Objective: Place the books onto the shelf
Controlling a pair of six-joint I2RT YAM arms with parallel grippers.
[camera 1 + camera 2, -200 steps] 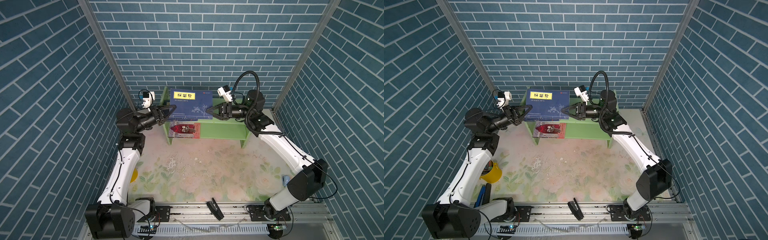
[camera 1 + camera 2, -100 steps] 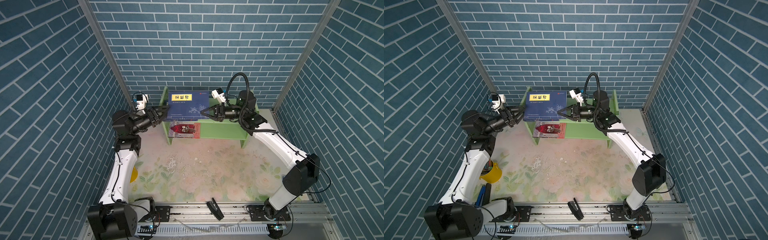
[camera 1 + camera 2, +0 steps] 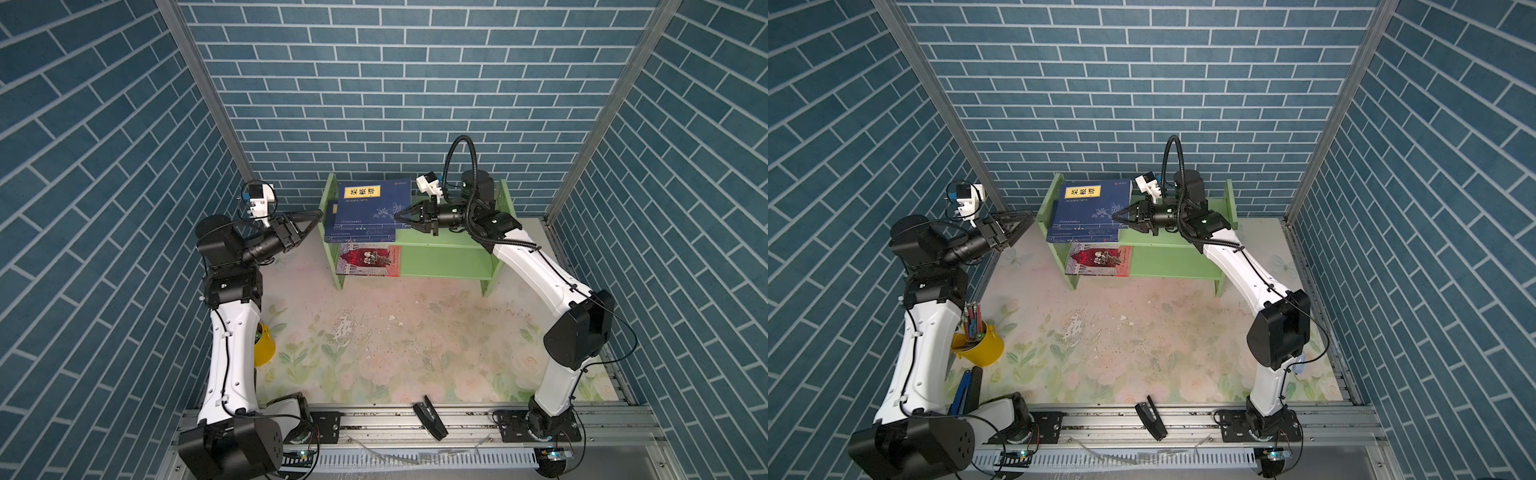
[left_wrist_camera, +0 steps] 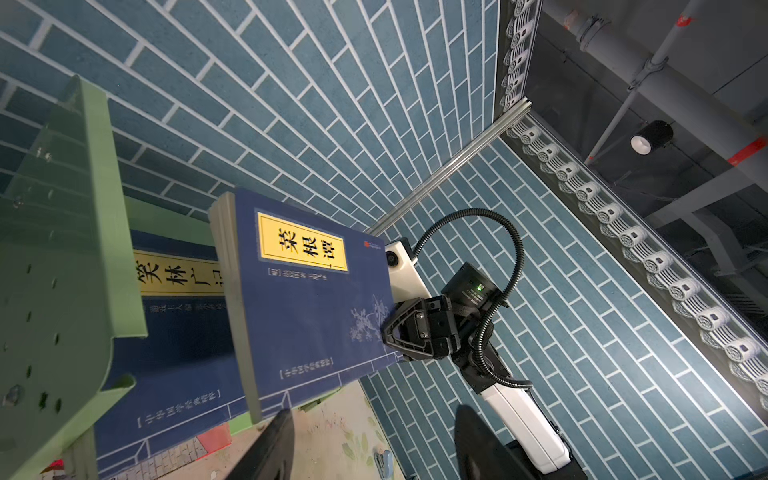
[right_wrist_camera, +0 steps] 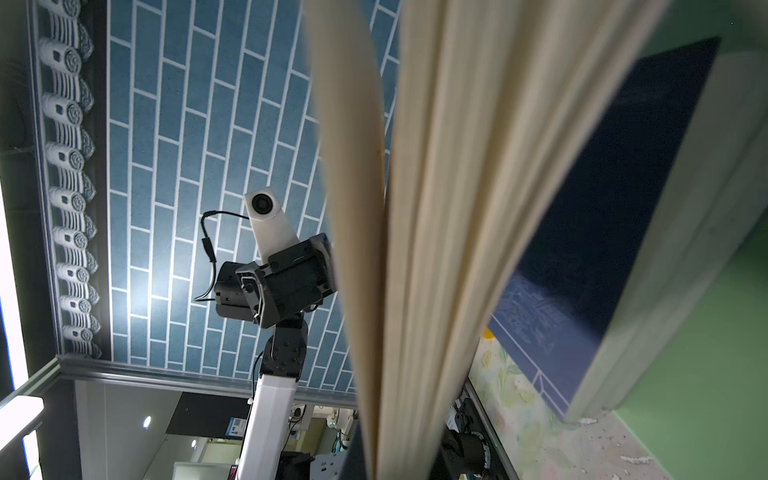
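Observation:
The light green shelf [image 3: 449,249] stands against the back wall. A stack of dark blue books lies at the left of its upper tier. The top book [image 3: 370,203], with a yellow label, sits tilted over the stack. My right gripper [image 3: 399,216] is shut on this book's right edge, whose pages [image 5: 436,208] fill the right wrist view. My left gripper [image 3: 316,218] is open and empty, just outside the shelf's left side panel [image 4: 62,249]. A red-and-grey book [image 3: 370,259] lies on the lower tier. The left wrist view shows the held book [image 4: 307,299] and another blue book [image 4: 178,282] under it.
A yellow cup of pens [image 3: 980,340] stands by the left arm's base. A black tool [image 3: 430,417] lies on the front rail. Brick walls close in right behind the shelf and on both sides. The flowered mat [image 3: 395,340] spreads in front of the shelf.
My left gripper has opened, let go of the top book's left edge and drawn back to the left. My right gripper has shut on the book's right edge.

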